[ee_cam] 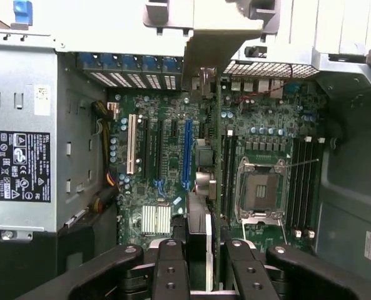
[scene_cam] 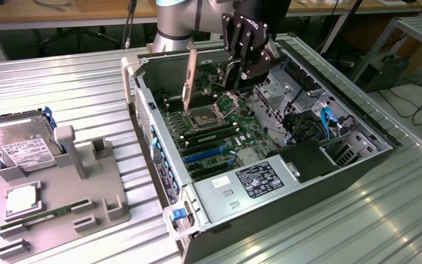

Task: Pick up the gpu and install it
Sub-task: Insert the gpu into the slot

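gpu (scene_cam: 189, 82) is off the surface and in the air, upper centre of the exterior frame, standing on edge over the open PC case (scene_cam: 357, 159). Its long pale bracket runs vertically, pointing down toward the motherboard (scene_cam: 218, 132). That orientation makes sense: edge connector down, bracket toward the rear wall of the case, so it can drop straight into a slot.

In the wrist view the card reads as a thin edge-on strip (ee_cam: 217, 187) running up the middle of the frame, with the bracket end at the top near the perforated rear slot covers (ee_cam: 135, 78). It looks roughly in line with the gap between the blue slot (ee_cam: 187, 153) and the CPU socket (ee_cam: 260, 187); I can't tell which slot it's over, or whether the connector is touching yet. From the exterior view it looks still clear of the board.

End effector (ee_cam: 204, 262) is pinching the gpu, fingers (ee_cam: 170, 269) pressed in on either face of the card at the end opposite the bracket. In the exterior view the black end effector (scene_cam: 249, 47) sits to the frame right of the card, upper centre.

Outward: case lies on its side, open face up, PSU (scene_cam: 255, 181) at lower centre. Grey parts fixture (scene_cam: 64, 192) at lower left of the exterior frame holds the hard drive (scene_cam: 17, 146) and a narrow green memory stick (scene_cam: 39, 217), both untouched. Everything sits on the ribbed metal surface (scene_cam: 64, 93).
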